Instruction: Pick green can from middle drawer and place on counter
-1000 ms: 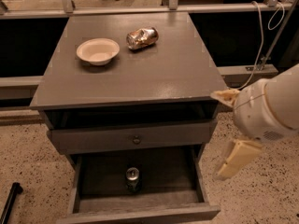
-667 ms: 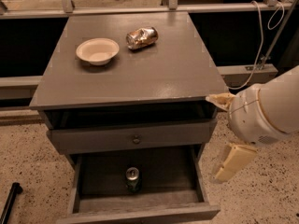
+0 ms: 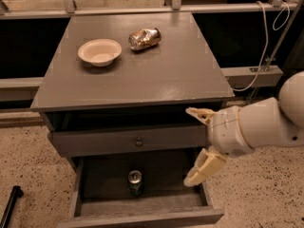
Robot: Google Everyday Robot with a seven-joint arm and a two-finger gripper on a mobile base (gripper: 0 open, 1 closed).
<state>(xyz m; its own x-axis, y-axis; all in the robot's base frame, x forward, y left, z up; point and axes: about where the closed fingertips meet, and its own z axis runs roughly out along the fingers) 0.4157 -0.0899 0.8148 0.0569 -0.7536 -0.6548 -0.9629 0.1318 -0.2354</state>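
Observation:
The green can (image 3: 135,182) stands upright on the dark floor of the open middle drawer (image 3: 142,208), near its centre, silver top showing. My gripper (image 3: 196,144) is at the cabinet's right front, level with the drawer fronts, to the right of and above the can. Its two cream fingers (image 3: 204,167) are spread wide apart and hold nothing. One finger points at the counter's front edge, the other hangs over the drawer's right side. The counter (image 3: 175,75) is the grey cabinet top above.
A cream bowl (image 3: 99,52) and a shiny gold-brown dented can (image 3: 145,38) lie on the counter's far half. A closed drawer front with a round knob (image 3: 138,142) sits above the open drawer. A black rod (image 3: 9,205) lies on the speckled floor at left. White cables (image 3: 266,46) hang at right.
My arm has moved left, toward the cabinet's front, and the fingers now reach over the open drawer's right side. The can, bowl and dented can have not moved.

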